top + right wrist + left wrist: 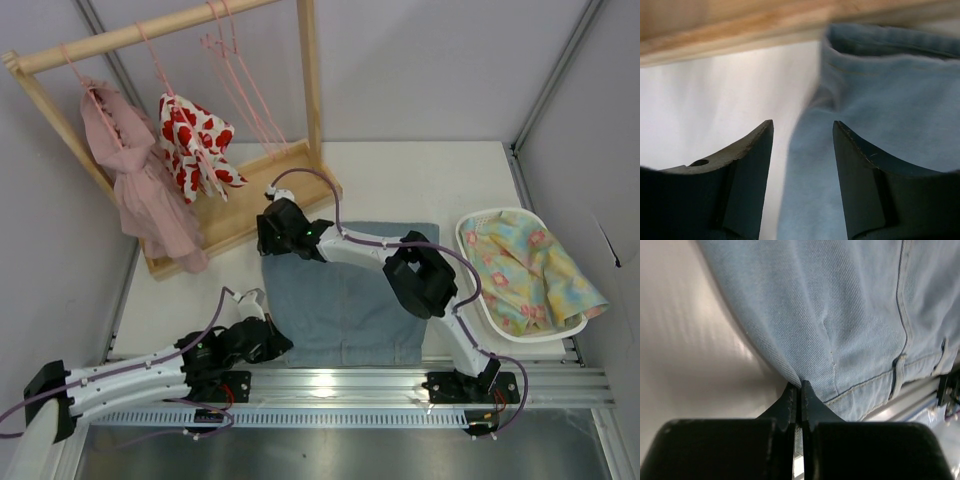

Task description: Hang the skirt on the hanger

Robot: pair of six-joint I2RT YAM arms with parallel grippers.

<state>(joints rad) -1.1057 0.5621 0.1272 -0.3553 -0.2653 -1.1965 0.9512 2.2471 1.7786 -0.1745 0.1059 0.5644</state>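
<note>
So, nearest the bases, the left gripper (800,386) is clenched on the near-left corner of the skirt (345,300), which lies flat in the middle of the worktop (400,180). Its left edge runs straight away to the right gripper (802,125), fingers spread and empty, at the far-left corner. Beyond that, up-left, the empty pink hanger (228,48) dangles on the wooden rack (150,32). The right arm's closer, I reckon.

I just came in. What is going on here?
A light blue denim skirt lies flat on the white table. The left gripper is shut on its near left edge; the right gripper hovers open over its far left corner. The thin pink wire hanger hangs on the wooden rack, the skirt not yet on it.
</note>
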